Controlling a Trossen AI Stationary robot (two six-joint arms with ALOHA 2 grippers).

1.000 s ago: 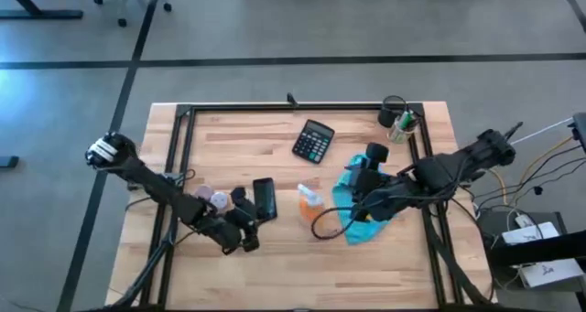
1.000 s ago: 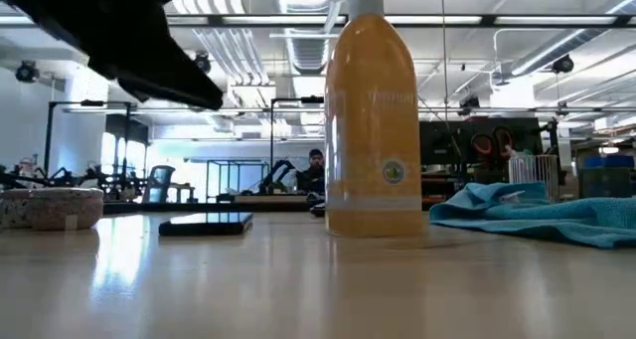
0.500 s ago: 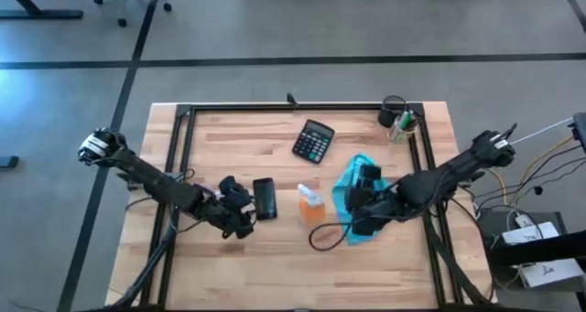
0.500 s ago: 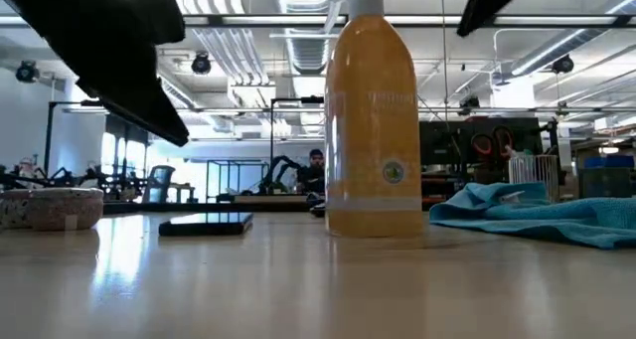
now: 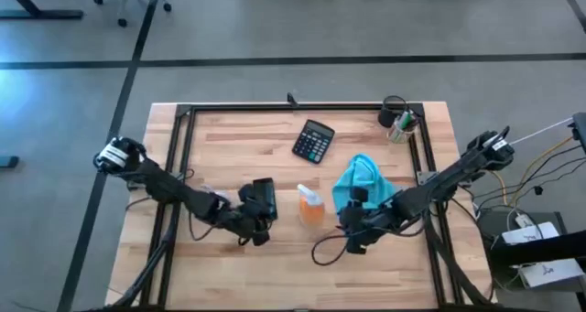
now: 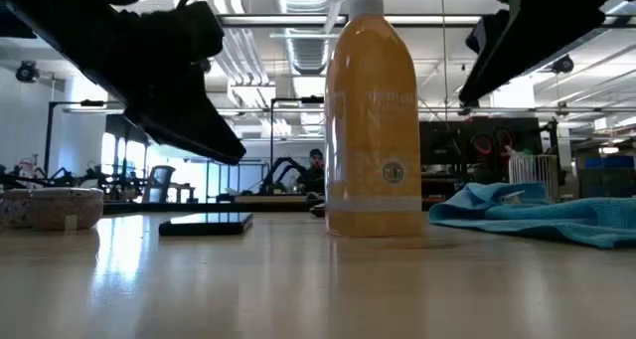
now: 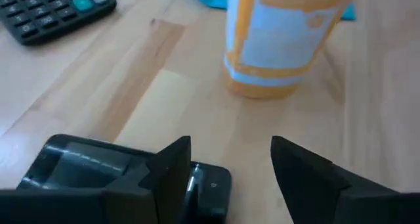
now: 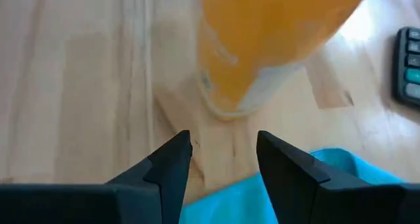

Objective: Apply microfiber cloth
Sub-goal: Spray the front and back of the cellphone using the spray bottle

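Note:
The turquoise microfiber cloth (image 5: 363, 182) lies crumpled on the table, right of the orange spray bottle (image 5: 311, 205); in the low view the cloth (image 6: 542, 215) rests on the wood. My right gripper (image 8: 224, 144) hovers open over the cloth's near edge (image 8: 244, 199), pointing at the bottle (image 8: 262, 46), and hangs clear of the table in the low view (image 6: 537, 31). My left gripper (image 7: 230, 152) stands open left of the bottle (image 7: 282, 40), above the black phone (image 7: 98, 168).
A black calculator (image 5: 313, 140) lies at the far middle and a cup of pens (image 5: 398, 122) stands at the far right. The phone (image 5: 264, 195) lies left of the bottle. A speckled round thing (image 6: 50, 208) sits at the left. Bare wood lies along the near edge.
My right gripper has gone from over the cloth's far part toward the table's near edge, ending over the cloth's near edge beside the bottle. My left gripper has gone toward the table's right edge, up to the phone. The cloth and bottle have stayed put.

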